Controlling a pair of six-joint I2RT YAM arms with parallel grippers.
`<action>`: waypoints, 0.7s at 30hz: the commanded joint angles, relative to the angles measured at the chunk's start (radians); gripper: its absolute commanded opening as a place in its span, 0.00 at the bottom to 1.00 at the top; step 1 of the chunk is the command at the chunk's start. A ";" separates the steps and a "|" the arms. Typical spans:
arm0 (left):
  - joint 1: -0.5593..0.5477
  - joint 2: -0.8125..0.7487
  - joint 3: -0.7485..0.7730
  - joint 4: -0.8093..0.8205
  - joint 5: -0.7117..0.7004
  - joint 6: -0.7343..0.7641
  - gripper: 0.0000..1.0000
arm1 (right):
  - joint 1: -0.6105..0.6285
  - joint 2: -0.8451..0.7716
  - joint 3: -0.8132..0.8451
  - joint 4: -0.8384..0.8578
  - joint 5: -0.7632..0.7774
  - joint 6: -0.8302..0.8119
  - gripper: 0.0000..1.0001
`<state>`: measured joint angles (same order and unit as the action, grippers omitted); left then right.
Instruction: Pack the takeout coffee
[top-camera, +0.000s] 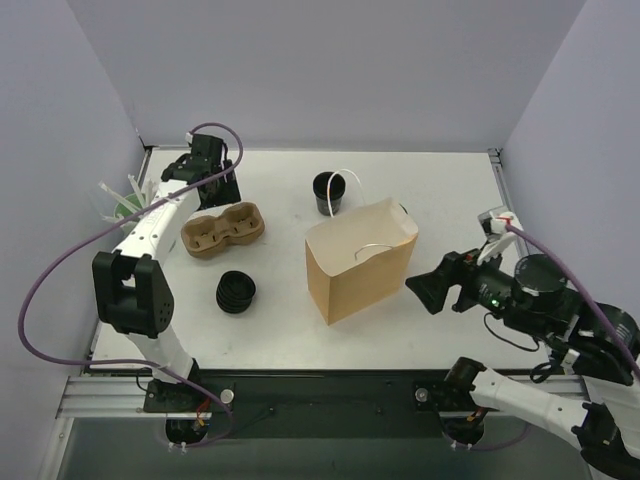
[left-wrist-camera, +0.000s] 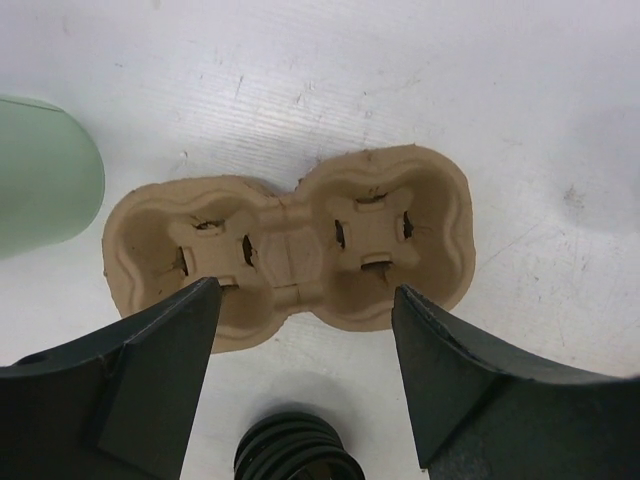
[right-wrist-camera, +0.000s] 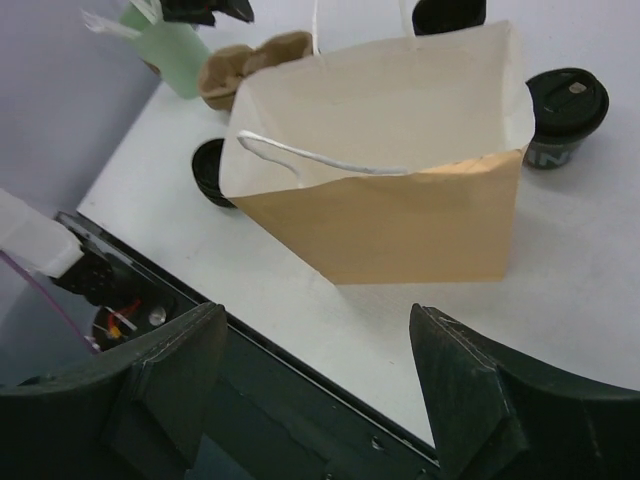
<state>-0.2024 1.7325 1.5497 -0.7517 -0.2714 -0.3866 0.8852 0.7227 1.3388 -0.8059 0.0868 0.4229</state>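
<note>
Plainly, risk: reaching past the paper bag (right-wrist-camera: 400, 230), the right gripper (right-wrist-camera: 315, 315) could clip its wall and topple it onto the takeout coffee (right-wrist-camera: 566, 100).
Coffee: upright, just beside the bag's far right corner, outside both jaws.
Right gripper: jaws wide, empty, right of the bag.
Left gripper (left-wrist-camera: 305, 290): jaws wide, empty, over the pulp carrier (left-wrist-camera: 300, 240), well apart from the coffee.

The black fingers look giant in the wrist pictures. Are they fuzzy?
Left wrist view: the left fingers fill the bottom corners, near the lens, edges slightly soft; the cup carrier is sharp. Right wrist view: right fingers likewise; the paper bag is crisp.
</note>
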 joint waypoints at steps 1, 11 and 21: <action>0.017 0.024 0.081 -0.001 0.031 -0.015 0.80 | 0.009 -0.043 0.082 -0.002 0.011 0.094 0.75; 0.021 0.070 -0.042 0.066 0.021 -0.112 0.78 | 0.009 -0.014 0.138 -0.136 0.140 0.254 0.72; 0.023 0.114 -0.089 0.112 0.009 -0.118 0.74 | 0.009 0.046 0.180 -0.162 0.166 0.258 0.72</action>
<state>-0.1860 1.8336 1.4647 -0.7059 -0.2550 -0.4896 0.8852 0.7353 1.4792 -0.9565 0.2142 0.6708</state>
